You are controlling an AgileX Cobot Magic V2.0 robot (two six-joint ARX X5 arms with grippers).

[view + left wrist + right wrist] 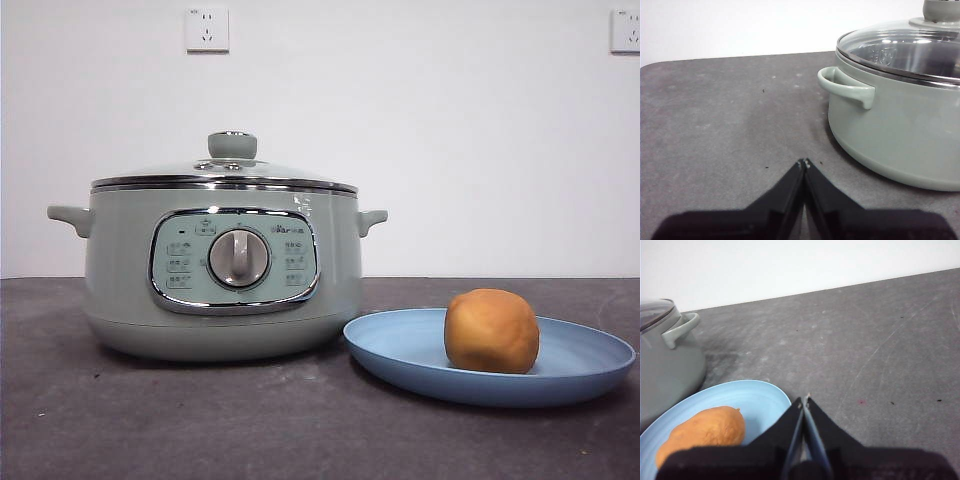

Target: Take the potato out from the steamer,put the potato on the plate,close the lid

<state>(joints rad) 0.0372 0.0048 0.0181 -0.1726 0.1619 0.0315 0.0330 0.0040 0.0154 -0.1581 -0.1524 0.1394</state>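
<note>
On the plate [400, 350] beside the pot [120, 280], I am seeing the potato [491, 330] sitting, lid [225, 170] resting closed on top; my left gripper [804, 162] and right gripper [804, 400] are idling over the table [200, 420], jaws pressed together, empty.

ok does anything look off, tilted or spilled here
Nothing stands out. The lid sits level on the steamer, and the potato rests on the plate beside it. No spills on the table.

Dark grey table [200, 420], scuffed and speckled, steamer [222, 270] set on it beside the left gripper [804, 162], plate [400, 350] rested near the right gripper [805, 399]
</note>
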